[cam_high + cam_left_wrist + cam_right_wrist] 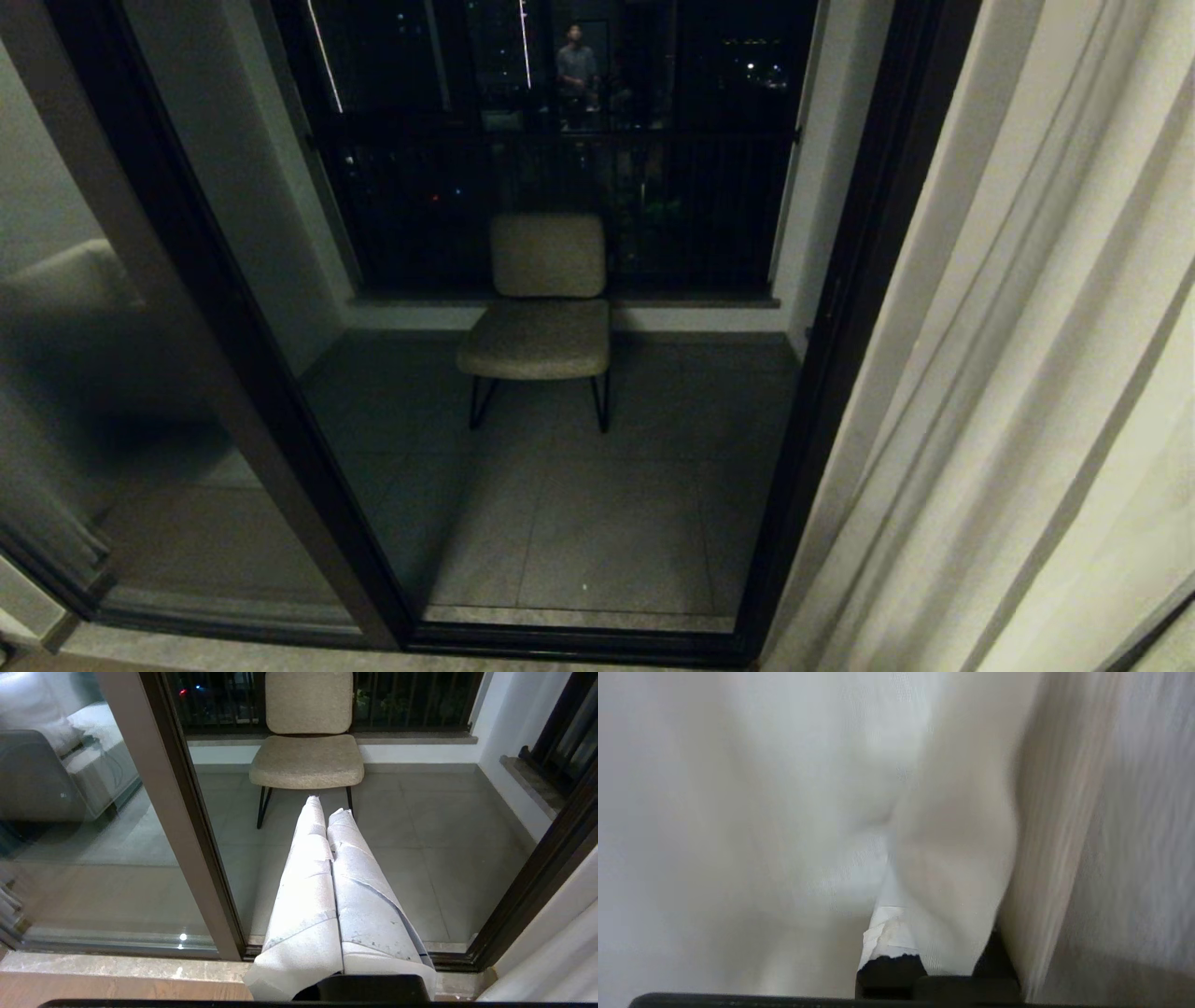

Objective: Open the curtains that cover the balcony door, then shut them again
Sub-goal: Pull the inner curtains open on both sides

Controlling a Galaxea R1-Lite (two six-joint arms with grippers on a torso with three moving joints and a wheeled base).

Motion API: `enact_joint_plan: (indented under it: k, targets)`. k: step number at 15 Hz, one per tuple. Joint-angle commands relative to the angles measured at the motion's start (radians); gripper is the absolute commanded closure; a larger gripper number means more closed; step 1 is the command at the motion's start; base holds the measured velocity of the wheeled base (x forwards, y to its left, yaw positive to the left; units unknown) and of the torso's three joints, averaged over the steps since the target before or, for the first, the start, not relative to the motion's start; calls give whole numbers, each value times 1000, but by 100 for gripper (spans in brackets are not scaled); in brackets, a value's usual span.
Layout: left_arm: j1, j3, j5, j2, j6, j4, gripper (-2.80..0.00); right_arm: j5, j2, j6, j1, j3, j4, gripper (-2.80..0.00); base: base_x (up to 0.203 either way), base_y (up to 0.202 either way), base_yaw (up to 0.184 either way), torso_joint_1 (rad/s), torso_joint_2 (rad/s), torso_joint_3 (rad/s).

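The balcony door [840,327] has a thick dark frame, and its glass stands uncovered across the middle of the head view. A cream-white pleated curtain [1008,373] hangs bunched along the right edge. Neither gripper shows in the head view. My right gripper [915,914] is buried in the curtain [784,812]; one taped finger [887,935] shows and a fold of fabric runs down between the fingers, which are shut on it. My left gripper [327,807] is shut and empty, its white-taped fingers pressed together and pointing at the glass low down.
A beige chair [541,317] on thin black legs stands on the tiled balcony behind the glass, with a dark railing [560,140] beyond it. A person's reflection [576,65] shows in the far pane. A stone threshold [117,966] runs along the door's foot.
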Motion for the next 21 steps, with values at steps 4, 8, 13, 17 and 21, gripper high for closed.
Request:
enact_joint_plan:
  k: [4,8,13,17,21]
  targets:
    - [0,0,1,0,0,0,0,91,-125,39,126,104,-11,0,0,0,0,0,0,0]
    - [0,0,1,0,0,0,0,92,-139,41,158,112,-11,-280,0,0,0,0,0,0]
    - [0,0,1,0,1,0,0,97,-210,45,158,230,-8,-280,0,0,0,0,0,0]
    - [0,0,1,0,0,0,0,98,-333,44,158,424,-4,-280,0,0,0,0,0,0]
    - [0,0,1,0,1,0,0,94,-539,37,158,719,0,-280,0,0,0,0,0,0]
